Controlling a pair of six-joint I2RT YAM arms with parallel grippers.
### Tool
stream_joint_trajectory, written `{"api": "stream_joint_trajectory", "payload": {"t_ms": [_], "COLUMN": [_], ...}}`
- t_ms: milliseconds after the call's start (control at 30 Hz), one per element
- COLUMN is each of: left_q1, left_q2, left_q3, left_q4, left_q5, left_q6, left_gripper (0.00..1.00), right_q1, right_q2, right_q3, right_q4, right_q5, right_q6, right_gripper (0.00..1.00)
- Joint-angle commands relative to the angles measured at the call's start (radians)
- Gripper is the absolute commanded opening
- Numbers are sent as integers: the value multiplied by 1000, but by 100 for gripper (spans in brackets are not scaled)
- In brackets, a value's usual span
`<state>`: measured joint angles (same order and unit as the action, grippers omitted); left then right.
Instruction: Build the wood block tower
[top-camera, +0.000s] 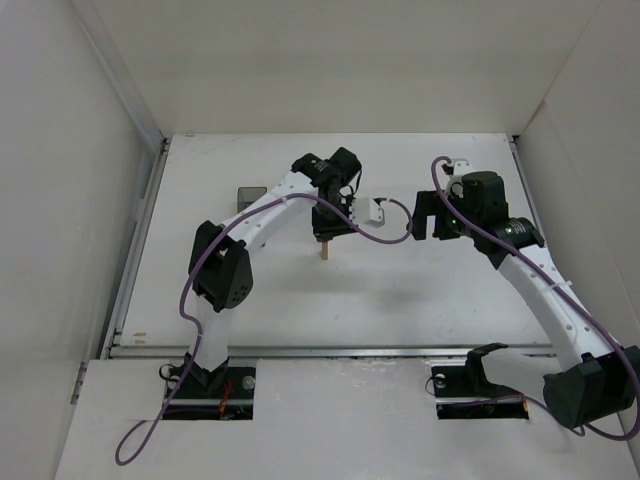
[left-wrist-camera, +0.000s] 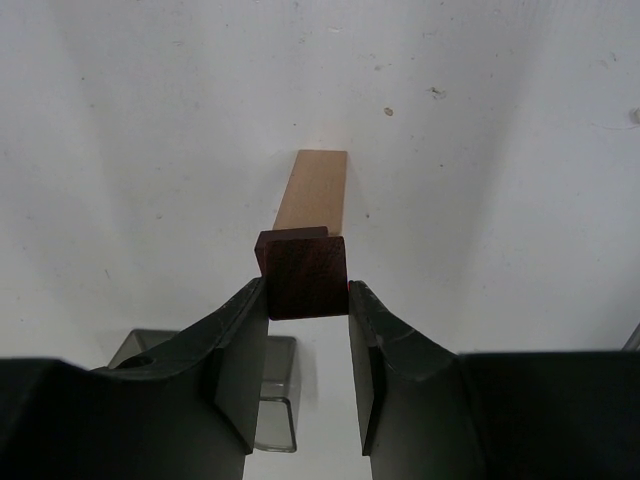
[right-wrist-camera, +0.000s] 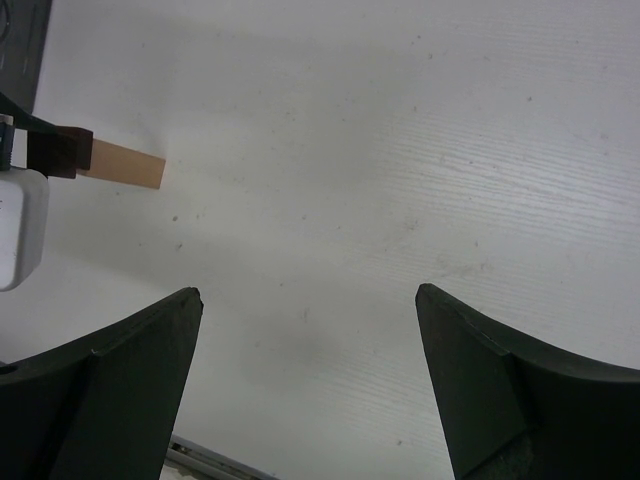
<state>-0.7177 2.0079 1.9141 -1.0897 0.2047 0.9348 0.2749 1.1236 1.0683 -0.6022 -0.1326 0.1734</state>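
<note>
- L gripper (left-wrist-camera: 308, 290) is clamped on a small dark reddish-brown block (left-wrist-camera: 305, 275), one finger on each side.
- Block is at the top end of the slim tan piece (left-wrist-camera: 315, 190). They look to be touching, end on end, and roughly centred.
- Tan piece is upright with its long axis vertical and its foot on the white table (top-camera: 420, 290), approx mid-table, directly under the L gripper.
- R gripper (right-wrist-camera: 308, 295) has its jaws wide apart w/ nothing between them. It hangs over bare table right of the stack, well apart from it.
- In the R wrist view the stack shows at the far left edge.
- Dark translucent bin (top-camera: 249, 197) sits on the table left of the stack and slightly farther back, not touching it.
</note>
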Motion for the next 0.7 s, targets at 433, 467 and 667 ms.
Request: {"api": "stream_joint_trajectory", "payload": {"t_ms": [433, 467, 667], "left_q1": [4, 4, 4], "left_q2": [-11, -11, -11], "left_q3": [17, 17, 6], "left_q4": [-10, -10, -10], "left_q5": [-21, -21, -11], "left_q6": [18, 18, 18], "left_gripper": [31, 31, 32], "right_q1": [-6, -6, -6], "right_q2": [-48, -48, -57], "right_q3": [-5, -5, -14], "right_q4": [38, 38, 38], "right_q5": [-4, -4, -4], "right_q6": [9, 9, 9], "right_gripper": [93, 93, 93]}}
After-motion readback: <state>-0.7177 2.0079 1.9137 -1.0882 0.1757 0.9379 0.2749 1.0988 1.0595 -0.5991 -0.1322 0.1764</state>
